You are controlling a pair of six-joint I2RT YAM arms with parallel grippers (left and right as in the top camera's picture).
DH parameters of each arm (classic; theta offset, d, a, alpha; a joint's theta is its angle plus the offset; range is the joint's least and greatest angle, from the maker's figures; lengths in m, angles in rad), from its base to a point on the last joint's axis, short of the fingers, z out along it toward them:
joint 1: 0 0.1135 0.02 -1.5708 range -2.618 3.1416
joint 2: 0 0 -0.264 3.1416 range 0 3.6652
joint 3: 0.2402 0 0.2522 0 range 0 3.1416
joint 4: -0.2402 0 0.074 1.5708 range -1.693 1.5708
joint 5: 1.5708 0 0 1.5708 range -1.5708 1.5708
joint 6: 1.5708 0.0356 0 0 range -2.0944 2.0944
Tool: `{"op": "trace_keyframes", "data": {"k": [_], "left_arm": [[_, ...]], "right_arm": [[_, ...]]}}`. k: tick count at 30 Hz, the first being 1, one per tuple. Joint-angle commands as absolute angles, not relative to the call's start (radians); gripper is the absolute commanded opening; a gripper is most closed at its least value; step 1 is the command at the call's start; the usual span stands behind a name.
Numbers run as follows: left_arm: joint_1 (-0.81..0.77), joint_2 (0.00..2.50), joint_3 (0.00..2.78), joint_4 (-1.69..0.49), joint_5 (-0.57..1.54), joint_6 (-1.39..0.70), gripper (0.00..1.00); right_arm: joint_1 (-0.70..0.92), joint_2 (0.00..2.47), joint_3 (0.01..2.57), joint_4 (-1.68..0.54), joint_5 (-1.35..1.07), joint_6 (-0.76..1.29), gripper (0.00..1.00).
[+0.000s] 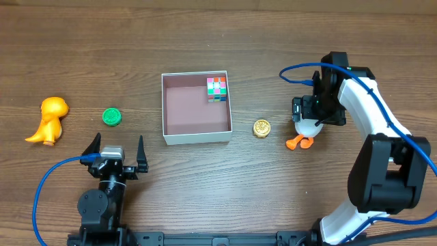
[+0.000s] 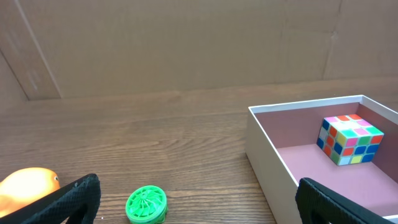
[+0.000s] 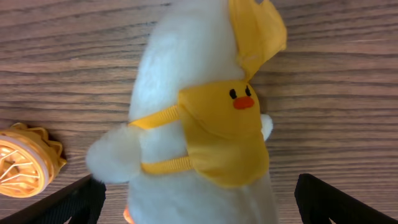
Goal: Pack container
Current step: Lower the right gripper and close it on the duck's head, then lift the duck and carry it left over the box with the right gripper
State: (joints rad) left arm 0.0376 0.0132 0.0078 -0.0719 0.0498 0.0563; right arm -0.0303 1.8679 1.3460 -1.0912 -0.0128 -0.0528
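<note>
The container [image 1: 196, 139] is a square white box with a pinkish floor at the table's middle; its wall shows in the left wrist view [image 2: 268, 163]. A multicoloured cube [image 1: 216, 88] lies in its far right corner, also in the left wrist view [image 2: 349, 139]. My right gripper [image 1: 309, 120] is open, its fingers either side of a white plush duck [image 3: 199, 124] with orange feet [image 1: 298, 141] and a yellow backpack. My left gripper [image 1: 115, 154] is open and empty near the front edge, in front of a green disc [image 2: 147, 205].
An orange dinosaur toy [image 1: 49, 119] lies at the far left, with the green disc [image 1: 112, 117] to its right. A gold ridged disc [image 1: 261, 128] lies between the container and the duck, also in the right wrist view [image 3: 25, 160].
</note>
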Motion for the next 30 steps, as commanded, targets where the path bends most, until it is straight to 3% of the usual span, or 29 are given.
{"op": "trace_keyframes", "data": {"k": [1,11,13,16,17,21,25,30], "left_arm": [[0.046,0.011,0.005,-0.072,0.067,0.072,1.00],[0.046,0.011,0.005,-0.072,0.067,0.072,1.00],[0.046,0.011,0.005,-0.072,0.067,0.072,1.00],[0.046,0.011,0.005,-0.072,0.067,0.072,1.00],[0.046,0.011,0.005,-0.072,0.067,0.072,1.00],[0.046,0.011,0.005,-0.072,0.067,0.072,1.00],[0.046,0.011,0.005,-0.072,0.067,0.072,1.00],[0.046,0.011,0.005,-0.072,0.067,0.072,1.00]], "right_arm": [[-0.029,1.914,1.341,-1.087,-0.022,-0.057,1.00],[-0.029,1.937,1.341,-1.077,-0.021,-0.049,0.98],[-0.029,1.937,1.341,-1.077,-0.021,-0.049,0.89],[-0.029,1.937,1.342,-1.078,-0.021,-0.047,0.65],[-0.029,1.937,1.342,-1.077,-0.020,-0.036,0.62],[-0.029,1.937,1.346,-1.075,-0.021,0.002,0.59],[-0.028,1.937,1.404,-1.131,-0.021,0.005,0.49],[-0.028,1.937,1.582,-1.250,-0.047,0.004,0.47]]}}
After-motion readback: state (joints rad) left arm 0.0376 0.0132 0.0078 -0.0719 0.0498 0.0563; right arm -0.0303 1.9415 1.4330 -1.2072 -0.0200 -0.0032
